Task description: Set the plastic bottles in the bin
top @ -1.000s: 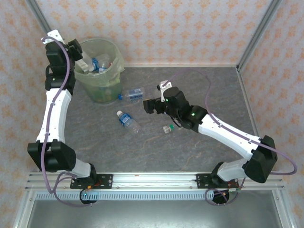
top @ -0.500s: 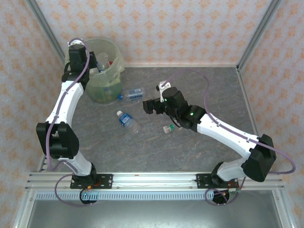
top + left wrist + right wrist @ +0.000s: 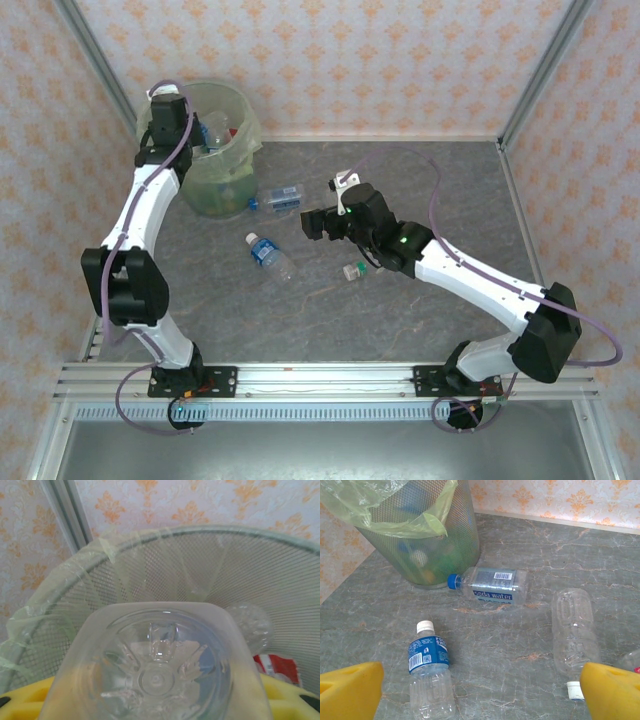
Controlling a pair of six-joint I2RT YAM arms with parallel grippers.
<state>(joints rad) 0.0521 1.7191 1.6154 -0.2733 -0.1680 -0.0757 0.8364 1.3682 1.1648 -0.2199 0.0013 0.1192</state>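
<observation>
The bin stands at the far left, pale green with a thin bag over its rim, and bottles lie inside it. Over its left rim my left gripper is opening around a clear bottle, whose base faces the camera between the yellow fingers. My right gripper hovers open over the table's middle, nothing between its fingers. Below it lie a blue-labelled white-capped bottle, a blue-capped soda-water bottle and a plain clear bottle.
A small green-capped bottle lies beside the right forearm. The soda-water bottle rests close against the bin's foot. Patterned walls and metal posts close in the back and sides. The right half of the table is bare grey stone.
My left arm has come down over the bin's rim, carrying the clear bottle. The right arm and the bottles on the table have stayed put.
</observation>
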